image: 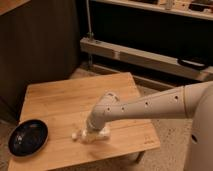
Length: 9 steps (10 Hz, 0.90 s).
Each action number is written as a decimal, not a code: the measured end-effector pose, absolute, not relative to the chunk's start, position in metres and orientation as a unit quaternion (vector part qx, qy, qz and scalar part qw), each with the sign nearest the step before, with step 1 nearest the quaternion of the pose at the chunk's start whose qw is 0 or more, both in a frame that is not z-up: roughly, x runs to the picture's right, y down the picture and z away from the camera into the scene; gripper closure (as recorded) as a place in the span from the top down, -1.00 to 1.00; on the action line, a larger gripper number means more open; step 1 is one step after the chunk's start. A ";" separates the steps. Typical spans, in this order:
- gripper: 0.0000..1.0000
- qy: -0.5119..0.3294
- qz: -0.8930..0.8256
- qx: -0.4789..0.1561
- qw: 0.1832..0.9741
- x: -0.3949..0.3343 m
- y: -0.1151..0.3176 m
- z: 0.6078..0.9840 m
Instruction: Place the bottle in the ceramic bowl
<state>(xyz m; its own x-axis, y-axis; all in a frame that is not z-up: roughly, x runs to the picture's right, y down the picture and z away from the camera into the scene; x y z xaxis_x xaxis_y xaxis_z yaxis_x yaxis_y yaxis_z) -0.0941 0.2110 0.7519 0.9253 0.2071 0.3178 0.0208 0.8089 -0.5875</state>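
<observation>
Claw (96, 134) low on bench (60, 100), at bottle (75, 135); grip state: cannot tell. Ceramic bowl (28, 137) at 9 o'clock from bottle, apart.

The wrist of the arm (150, 105) hides most of the gripper (96, 134), which is low on the wooden table (60, 100) at 3 o'clock from the ceramic bowl (28, 137). The bottle (76, 135) is only a pale blur under the gripper, and contact between them cannot be told. The right edge cuts off the arm.
</observation>
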 end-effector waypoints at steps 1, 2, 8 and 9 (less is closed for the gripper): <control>0.30 -0.187 0.049 -0.307 0.932 -0.094 0.213 0.757; 0.30 -0.187 0.048 -0.309 0.931 -0.094 0.215 0.760; 0.30 -0.185 0.042 -0.334 0.923 -0.101 0.229 0.773; 0.30 -0.183 0.042 -0.339 0.922 -0.102 0.231 0.775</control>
<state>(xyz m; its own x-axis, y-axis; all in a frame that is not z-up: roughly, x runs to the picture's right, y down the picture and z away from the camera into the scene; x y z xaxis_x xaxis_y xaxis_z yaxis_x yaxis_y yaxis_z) -0.1018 0.2309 0.7749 0.9294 0.2011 0.3095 0.0469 0.7673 -0.6396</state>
